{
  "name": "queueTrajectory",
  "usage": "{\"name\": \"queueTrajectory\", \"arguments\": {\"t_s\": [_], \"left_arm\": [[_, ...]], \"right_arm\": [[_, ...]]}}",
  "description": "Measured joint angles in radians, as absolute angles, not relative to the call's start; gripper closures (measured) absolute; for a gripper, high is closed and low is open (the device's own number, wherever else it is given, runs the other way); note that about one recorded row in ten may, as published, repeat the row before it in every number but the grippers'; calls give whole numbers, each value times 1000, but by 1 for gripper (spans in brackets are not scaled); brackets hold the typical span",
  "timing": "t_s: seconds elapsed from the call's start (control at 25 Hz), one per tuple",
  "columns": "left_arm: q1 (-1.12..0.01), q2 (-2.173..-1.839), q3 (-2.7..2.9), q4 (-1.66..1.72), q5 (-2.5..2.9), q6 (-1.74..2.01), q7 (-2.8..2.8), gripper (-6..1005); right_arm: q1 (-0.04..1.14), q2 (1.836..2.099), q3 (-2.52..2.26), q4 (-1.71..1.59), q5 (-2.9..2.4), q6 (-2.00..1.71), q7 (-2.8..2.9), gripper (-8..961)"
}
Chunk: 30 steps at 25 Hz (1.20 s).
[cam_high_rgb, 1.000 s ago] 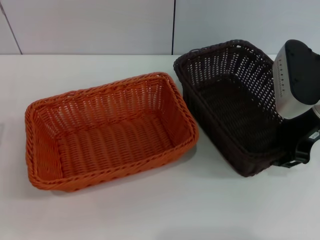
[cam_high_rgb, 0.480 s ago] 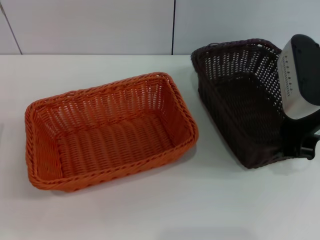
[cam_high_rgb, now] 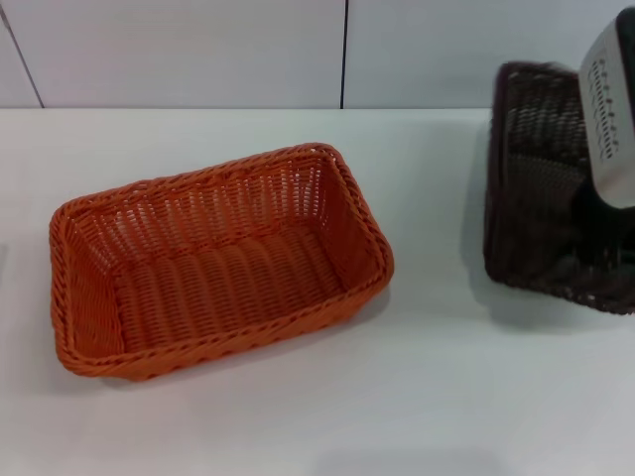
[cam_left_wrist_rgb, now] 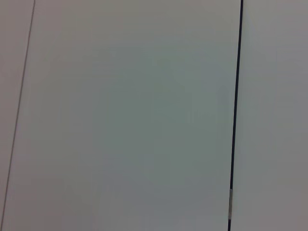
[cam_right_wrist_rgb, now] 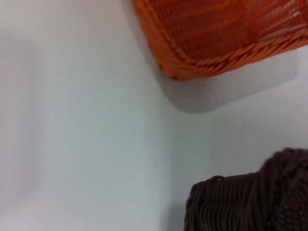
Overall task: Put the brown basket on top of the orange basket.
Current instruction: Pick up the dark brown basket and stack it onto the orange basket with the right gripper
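The orange basket [cam_high_rgb: 218, 263] sits upright on the white table [cam_high_rgb: 298, 416], left of centre; one of its corners shows in the right wrist view [cam_right_wrist_rgb: 216, 33]. The brown basket [cam_high_rgb: 541, 198] is at the far right, tipped up steeply and lifted, with a shadow under it. Its rim shows in the right wrist view [cam_right_wrist_rgb: 250, 204]. My right gripper [cam_high_rgb: 603, 233] holds the brown basket at its right side, below the grey wrist housing [cam_high_rgb: 615, 89]; its fingers blend into the dark weave. The two baskets are well apart. My left gripper is out of view.
A white panelled wall [cam_high_rgb: 198, 50] with a dark vertical seam stands behind the table. The left wrist view shows only a pale panel with a dark seam [cam_left_wrist_rgb: 236, 96]. Bare table lies between and in front of the baskets.
The brown basket has moved right and up with my right arm, tipping from flat on the table to a steep tilt. The orange basket has not moved.
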<state>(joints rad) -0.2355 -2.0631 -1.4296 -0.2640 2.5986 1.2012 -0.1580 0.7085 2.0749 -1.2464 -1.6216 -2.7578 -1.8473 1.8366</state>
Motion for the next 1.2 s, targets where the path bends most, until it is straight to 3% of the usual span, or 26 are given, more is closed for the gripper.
{"name": "queueTrajectory", "arguments": {"t_s": [0.84, 1.2], "left_arm": [[-231, -2063, -1426, -263, 2600, 1202, -195, 222], [-226, -2068, -1422, -270, 2598, 1207, -195, 222]], "right_arm": [[751, 2067, -1317, -1831, -2645, -1826, 1500, 798], [765, 2018, -1300, -1755, -2427, -1664, 1101, 799]]}}
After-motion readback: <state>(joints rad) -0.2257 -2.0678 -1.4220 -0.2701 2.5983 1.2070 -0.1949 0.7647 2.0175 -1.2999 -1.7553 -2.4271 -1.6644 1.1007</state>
